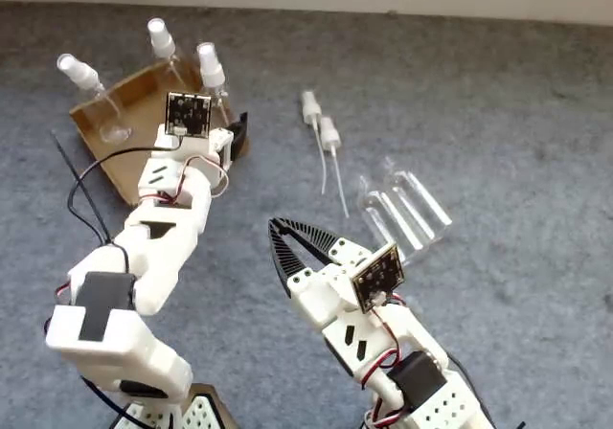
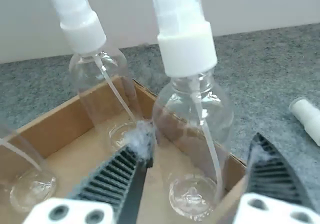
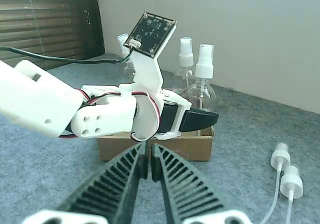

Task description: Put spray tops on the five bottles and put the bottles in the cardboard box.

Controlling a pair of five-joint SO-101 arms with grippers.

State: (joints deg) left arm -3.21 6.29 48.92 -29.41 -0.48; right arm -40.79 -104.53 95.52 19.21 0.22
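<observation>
**Left gripper (image 2: 200, 151) open astride a capped bottle (image 2: 192, 109) in the cardboard box (image 2: 55, 129); right gripper (image 3: 149, 149) closed, empty.**

Three bottles with spray tops fitted stand upright in the box, on the left arm's side of the grey carpeted surface (image 1: 517, 84). The left fingers sit either side of the bottle nearest the box's right wall (contact with it cannot be confirmed). The right gripper hangs over the carpet near the middle, fingers pressed together with nothing between them. Beyond it, two loose spray tops (image 1: 311, 108) lie side by side. Two uncapped bottles (image 1: 383, 218) lie on their sides just beside the tops' tubes.
</observation>
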